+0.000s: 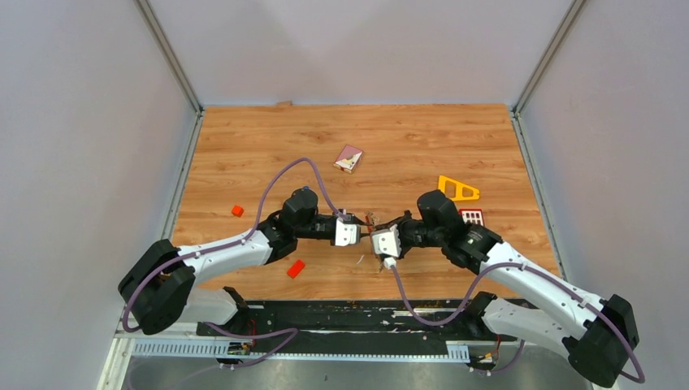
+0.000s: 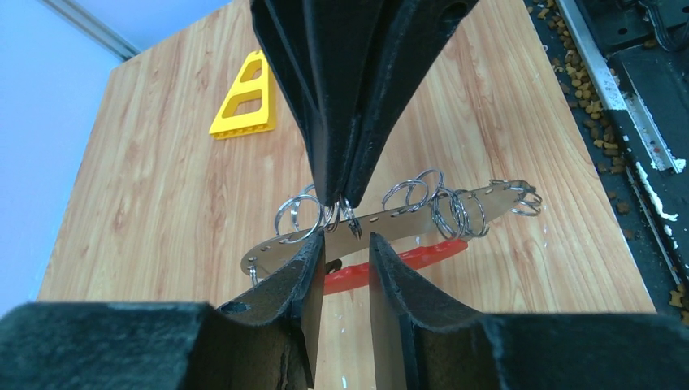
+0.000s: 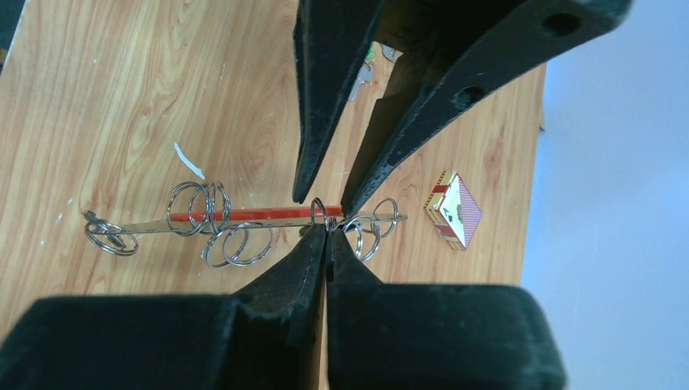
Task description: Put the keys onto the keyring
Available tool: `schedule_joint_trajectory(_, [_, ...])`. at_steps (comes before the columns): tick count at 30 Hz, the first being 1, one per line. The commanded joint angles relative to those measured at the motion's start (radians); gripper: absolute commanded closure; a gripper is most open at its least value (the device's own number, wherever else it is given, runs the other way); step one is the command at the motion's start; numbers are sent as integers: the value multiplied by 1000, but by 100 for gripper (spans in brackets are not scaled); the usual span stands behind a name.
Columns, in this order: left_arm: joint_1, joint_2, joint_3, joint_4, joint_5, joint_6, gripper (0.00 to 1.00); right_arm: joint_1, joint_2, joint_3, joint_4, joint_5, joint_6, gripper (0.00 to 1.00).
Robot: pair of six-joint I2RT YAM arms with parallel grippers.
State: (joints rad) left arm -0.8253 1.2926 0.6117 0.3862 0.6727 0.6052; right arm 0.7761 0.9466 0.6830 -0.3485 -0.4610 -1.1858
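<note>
The keyring [image 2: 406, 215] is a grey strip with holes and several split rings over a red strap [image 2: 406, 258], and it hangs between both arms above the table [image 1: 268, 146]. My right gripper [image 3: 327, 231] is shut on one ring of the keyring [image 3: 154, 224] near its right end. My left gripper [image 2: 345, 240] faces it, open, with its fingertips [image 3: 301, 195] either side of that ring and nothing pinched. In the top view both grippers meet at the centre, left gripper [image 1: 360, 227] and right gripper [image 1: 374, 231]. A silver key with a green bit [image 3: 363, 77] shows between the left fingers.
A yellow triangular block [image 1: 457, 189] and a red square block with white buttons [image 1: 471, 217] lie right of the grippers. A small card box [image 1: 348, 158] sits farther back. Two small orange-red blocks [image 1: 237, 210] [image 1: 296, 269] lie on the left.
</note>
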Motion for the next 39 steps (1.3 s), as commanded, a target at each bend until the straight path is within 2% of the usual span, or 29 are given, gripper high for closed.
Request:
schedule_joint_trajectory(1, [-8,-10,31,13,17,30,67,-8,30,86,2,-48,109,100])
schedule_joint_trajectory(9, [-8,5,35,72,-5,-48,72,-30,66,129,-21,-82,193,100])
schedule_joint_trajectory(17, [-8,24,44,100,-35,-114,84,-41,85,142,-26,-96,224,100])
schedule_joint_trajectory(24, [-8,41,58,113,-50,-160,89,-41,93,147,-28,-106,235,100])
schedule_joint_trajectory(26, [-8,45,56,121,-51,-172,92,-40,93,148,-29,-108,238,100])
schedule_joint_trajectory(28, [-8,50,56,132,-51,-186,99,-41,94,151,-30,-112,241,100])
schedule_joint_trajectory(39, [4,25,-8,244,-96,-255,100,-81,95,168,-49,-131,271,97])
